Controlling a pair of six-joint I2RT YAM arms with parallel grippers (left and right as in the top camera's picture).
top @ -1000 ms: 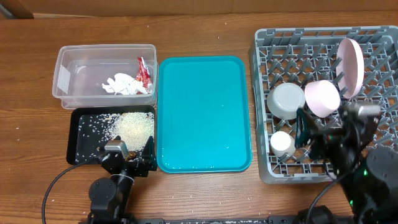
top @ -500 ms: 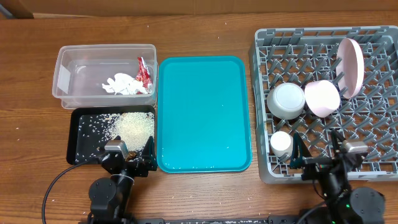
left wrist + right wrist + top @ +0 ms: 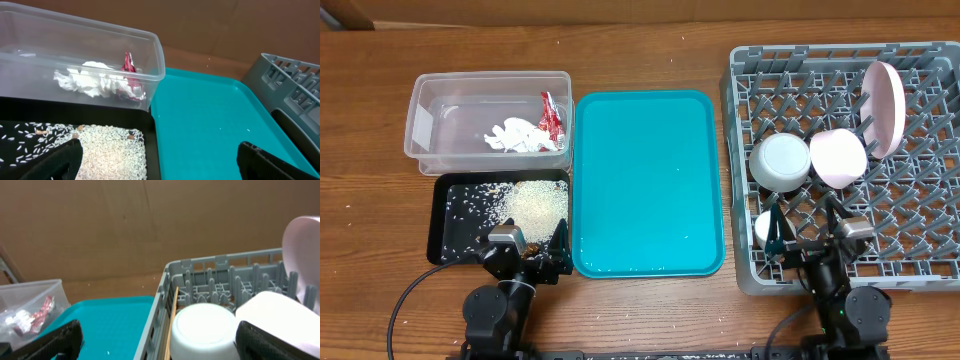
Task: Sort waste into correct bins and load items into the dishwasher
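Note:
The clear tub (image 3: pixel 430 115) holds crumpled white tissue (image 3: pixel 520 136) and a red wrapper (image 3: pixel 551 113); both show in the left wrist view, tissue (image 3: pixel 92 82) and wrapper (image 3: pixel 128 67). The black tray (image 3: pixel 445 215) holds rice scraps (image 3: pixel 535 205). The grey dish rack (image 3: pixel 920 215) holds the pink plate (image 3: pixel 886 105), the pink bowl (image 3: pixel 838 157), the greyish-white bowl (image 3: pixel 780 162) and the white cup (image 3: pixel 766 228). A wooden chopstick (image 3: pixel 168 325) lies along the rack's left wall. My left gripper (image 3: pixel 525 250) is open at the black tray's front edge. My right gripper (image 3: pixel 807 230) is open and empty above the rack's front.
The teal serving tray (image 3: pixel 645 180) lies between the black tray and the rack, with nothing on it. Brown cardboard (image 3: pixel 150 225) stands behind the table. Bare wooden table surrounds everything.
My right arm has pulled back from beside the bowls to the rack's front edge and shifted left, open and empty. The left arm has not moved.

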